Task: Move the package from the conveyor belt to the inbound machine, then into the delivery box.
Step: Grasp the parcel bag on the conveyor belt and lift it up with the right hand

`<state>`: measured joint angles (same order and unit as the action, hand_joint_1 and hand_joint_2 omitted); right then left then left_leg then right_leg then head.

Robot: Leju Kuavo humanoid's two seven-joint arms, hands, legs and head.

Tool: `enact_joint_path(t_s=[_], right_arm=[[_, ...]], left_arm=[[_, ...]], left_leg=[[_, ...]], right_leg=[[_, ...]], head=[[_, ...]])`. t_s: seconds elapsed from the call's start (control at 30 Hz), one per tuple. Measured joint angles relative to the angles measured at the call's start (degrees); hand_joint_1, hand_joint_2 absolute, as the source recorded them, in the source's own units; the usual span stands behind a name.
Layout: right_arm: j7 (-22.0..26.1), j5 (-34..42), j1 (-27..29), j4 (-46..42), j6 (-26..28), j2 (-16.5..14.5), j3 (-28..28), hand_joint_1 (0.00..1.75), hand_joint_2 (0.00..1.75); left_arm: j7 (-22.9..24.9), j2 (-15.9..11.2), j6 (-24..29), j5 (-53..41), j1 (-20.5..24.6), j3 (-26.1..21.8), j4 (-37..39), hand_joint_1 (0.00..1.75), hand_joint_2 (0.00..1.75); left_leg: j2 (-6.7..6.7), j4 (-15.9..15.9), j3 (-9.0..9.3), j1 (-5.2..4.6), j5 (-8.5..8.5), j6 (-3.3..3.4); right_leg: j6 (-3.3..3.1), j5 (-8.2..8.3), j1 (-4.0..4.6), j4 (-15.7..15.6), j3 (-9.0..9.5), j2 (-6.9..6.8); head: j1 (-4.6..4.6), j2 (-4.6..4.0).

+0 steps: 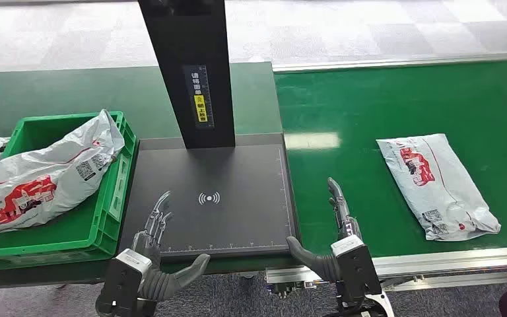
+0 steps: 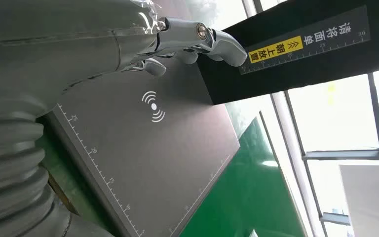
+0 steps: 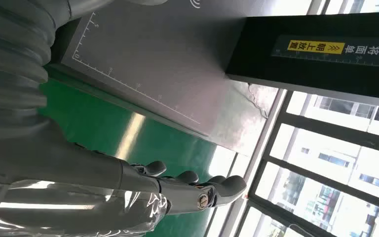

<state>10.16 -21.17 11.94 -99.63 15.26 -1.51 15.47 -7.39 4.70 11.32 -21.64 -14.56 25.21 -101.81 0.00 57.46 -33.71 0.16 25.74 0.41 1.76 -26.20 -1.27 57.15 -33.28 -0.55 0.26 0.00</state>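
On the green conveyor belt [image 1: 396, 99] the package [image 1: 437, 183] lay well to my right, while my left hand [image 1: 150, 234] hovered over the inbound machine [image 1: 237, 178] and my right hand [image 1: 340, 228] at its right edge, both holding nothing, fingers apart, the delivery box [image 1: 115, 191] far left.

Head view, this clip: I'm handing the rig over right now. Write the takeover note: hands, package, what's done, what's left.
Left robot hand: open, holds nothing, over the near left corner of the inbound machine.
Right robot hand: open, holds nothing, over the conveyor belt by the machine's right edge.
Package: flat on the belt, right of the right hand, untouched.
Delivery box: left of the machine, already holds a bag.
Left: pick, place on machine, then box.
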Motion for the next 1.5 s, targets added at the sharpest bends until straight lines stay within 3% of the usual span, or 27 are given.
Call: enact_joint_path(t_s=[0.23, 0.4, 0.63, 0.8, 0.93, 1.07, 1.3, 1.5], right_arm=[[-1.93, -5.36, -0.42, 0.26, 3.52, 1.02, -2.12, 0.0, 1.75], [-5.8, -12.07, -2.37, 0.64, 3.63, 3.56, -11.76, 0.0, 1.75], [-12.14, -13.15, -9.49, 9.83, -1.39, 12.54, -29.14, 0.0, 1.75], [-14.96, -12.2, -16.45, 22.1, -4.67, 18.63, -35.69, 0.0, 1.75], [-14.03, -11.21, -22.57, 34.83, -4.65, 22.18, -38.14, 0.0, 1.75], [-12.58, -9.68, -26.22, 43.19, -5.08, 23.44, -39.07, 0.0, 1.75], [-13.87, -7.93, -29.23, 49.6, -7.99, 24.44, -39.5, 0.0, 1.75], [-17.18, -9.36, -32.18, 55.69, -9.49, 27.22, -39.77, 0.0, 1.75]], left_arm=[[-0.11, 0.0, 0.37, -0.02, -0.64, -0.2, -0.04, 0.0, 1.75], [-0.16, -0.03, 0.0, 0.14, -1.4, -0.51, -0.09, 0.0, 1.75], [-0.92, -0.04, -1.08, 1.2, -1.18, -1.38, -0.06, 0.0, 1.75], [-1.01, -0.04, -1.22, 1.43, -0.45, -2.12, 0.07, 0.0, 1.75], [-1.02, -0.04, -0.96, 1.85, 0.13, -2.67, 0.43, 0.0, 1.75], [-1.08, -0.04, -0.7, 2.26, 0.25, -2.91, 0.5, 0.0, 1.75], [-1.01, -0.04, -0.91, 3.71, 0.02, -3.89, 0.5, 0.0, 1.75], [-1.01, -0.04, -1.01, 3.72, -0.2, -4.57, 0.75, 0.0, 1.75]], left_leg=[[0.0, 0.0, 0.0, 0.0, 0.01, 0.01], [0.0, 0.02, 0.01, -0.05, 0.03, 0.06], [-0.03, 0.08, 0.02, -0.08, 0.05, 0.09], [-0.02, 0.09, 0.04, -0.08, 0.04, 0.09], [-0.02, 0.08, 0.05, -0.07, 0.04, 0.08], [-0.02, 0.07, 0.04, -0.06, 0.04, 0.08], [-0.05, 0.06, 0.02, -0.06, 0.05, 0.09], [-0.06, 0.06, 0.0, -0.08, 0.06, 0.1]], right_leg=[[0.0, 0.0, -0.01, 0.0, 0.0, 0.0], [0.02, 0.01, -0.05, -0.01, 0.02, -0.01], [0.11, 0.08, -0.07, -0.02, 0.07, -0.03], [0.12, 0.08, -0.06, -0.02, 0.07, -0.02], [0.11, 0.08, -0.05, -0.02, 0.07, -0.02], [0.09, 0.06, -0.04, -0.02, 0.06, -0.03], [0.12, 0.0, -0.04, -0.01, 0.05, -0.06], [0.14, 0.0, -0.06, -0.02, 0.06, -0.06]], head=[[0.0, 0.0], [0.0, 0.0], [0.01, 0.0], [0.0, 0.0], [0.01, 0.0], [0.0, 0.0], [0.0, 0.0], [0.01, 0.0]])
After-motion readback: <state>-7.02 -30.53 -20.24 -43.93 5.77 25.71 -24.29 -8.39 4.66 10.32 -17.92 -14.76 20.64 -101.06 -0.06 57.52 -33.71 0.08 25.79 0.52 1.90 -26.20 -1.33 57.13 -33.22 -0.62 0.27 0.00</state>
